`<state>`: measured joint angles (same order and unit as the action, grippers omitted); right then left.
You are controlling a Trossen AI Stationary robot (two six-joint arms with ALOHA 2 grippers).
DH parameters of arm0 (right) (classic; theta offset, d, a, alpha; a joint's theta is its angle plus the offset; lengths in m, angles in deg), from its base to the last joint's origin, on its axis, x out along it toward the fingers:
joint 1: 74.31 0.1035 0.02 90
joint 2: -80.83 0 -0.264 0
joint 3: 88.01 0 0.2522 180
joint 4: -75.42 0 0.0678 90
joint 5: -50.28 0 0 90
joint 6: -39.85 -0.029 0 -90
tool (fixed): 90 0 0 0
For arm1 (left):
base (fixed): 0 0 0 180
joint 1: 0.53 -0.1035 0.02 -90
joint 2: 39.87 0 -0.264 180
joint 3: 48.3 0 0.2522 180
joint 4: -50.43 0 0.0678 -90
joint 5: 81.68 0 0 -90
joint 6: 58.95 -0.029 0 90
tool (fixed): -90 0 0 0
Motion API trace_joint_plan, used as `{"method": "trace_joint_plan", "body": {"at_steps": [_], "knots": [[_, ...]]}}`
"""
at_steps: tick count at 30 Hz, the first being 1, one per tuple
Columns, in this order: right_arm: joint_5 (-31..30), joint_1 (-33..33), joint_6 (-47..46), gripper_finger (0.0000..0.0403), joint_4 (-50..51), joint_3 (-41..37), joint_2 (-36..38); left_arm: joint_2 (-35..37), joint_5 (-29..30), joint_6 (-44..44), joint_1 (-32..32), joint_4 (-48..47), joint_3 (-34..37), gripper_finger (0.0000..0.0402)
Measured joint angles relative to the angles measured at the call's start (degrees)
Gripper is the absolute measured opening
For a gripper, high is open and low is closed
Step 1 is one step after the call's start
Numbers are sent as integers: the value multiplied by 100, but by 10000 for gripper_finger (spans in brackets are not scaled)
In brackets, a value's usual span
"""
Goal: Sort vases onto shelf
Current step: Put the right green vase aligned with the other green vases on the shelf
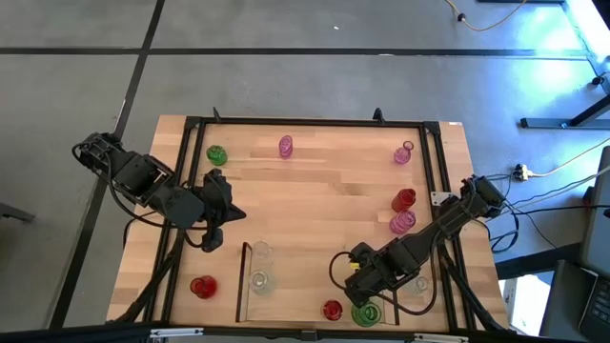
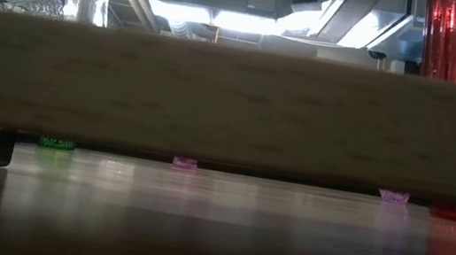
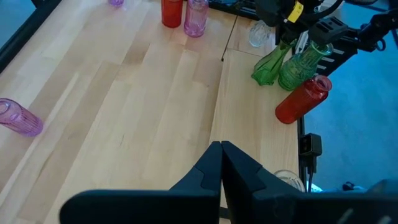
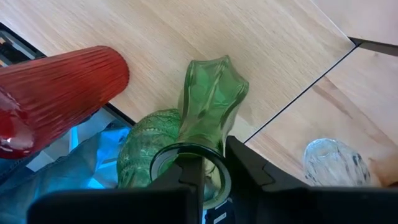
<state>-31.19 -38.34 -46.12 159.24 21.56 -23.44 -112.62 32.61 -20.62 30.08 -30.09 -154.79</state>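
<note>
The light wood table [image 1: 315, 191] sits inside a black frame on a grey concrete floor, with cables trailing off toward three o'clock; from table height a wooden board fills most of the low view, with silver ducting and ceiling lights above it. The shelf [image 1: 244, 282] lies at the table's six o'clock edge, its thin dark rails marking columns: two clear vases [image 1: 259, 268] stand in the column nearest seven o'clock, and a red vase [image 1: 331, 310] with a round green vase [image 1: 366, 314] stand nearer five o'clock. Loose on the table are a green vase [image 1: 217, 154] at eleven o'clock, a pink vase [image 1: 285, 146] at twelve, another pink one [image 1: 404, 153] at one, a red [image 1: 403, 199] and pink pair at three, and a squat red vase [image 1: 202, 286] at seven, outside the shelf. The right gripper [image 1: 360, 281] hangs over the shelf at five o'clock, fingers pinching the rim of a narrow green vase [image 4: 208, 112]; both wrist views show that grip. The left gripper [image 3: 221, 155] hovers at nine o'clock, its fingers pressed together on nothing.
</note>
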Motion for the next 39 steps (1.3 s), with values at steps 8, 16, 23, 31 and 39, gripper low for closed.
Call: {"method": "trace_joint_plan", "body": {"at_steps": [8,16,23,31,39], "knots": [[-35,2,-68,50,-4,0,0,0,0,0,0,0,0,0],[-28,2,-75,50,-13,2,4,0,0,2,0,0,0,0],[7,2,-81,50,11,4,88,2,2,2,0,0,0,0],[11,2,-112,50,11,9,180,1,4,2,0,2,0,0],[-30,2,-223,50,96,92,281,1,7,2,0,7,0,0]]}}
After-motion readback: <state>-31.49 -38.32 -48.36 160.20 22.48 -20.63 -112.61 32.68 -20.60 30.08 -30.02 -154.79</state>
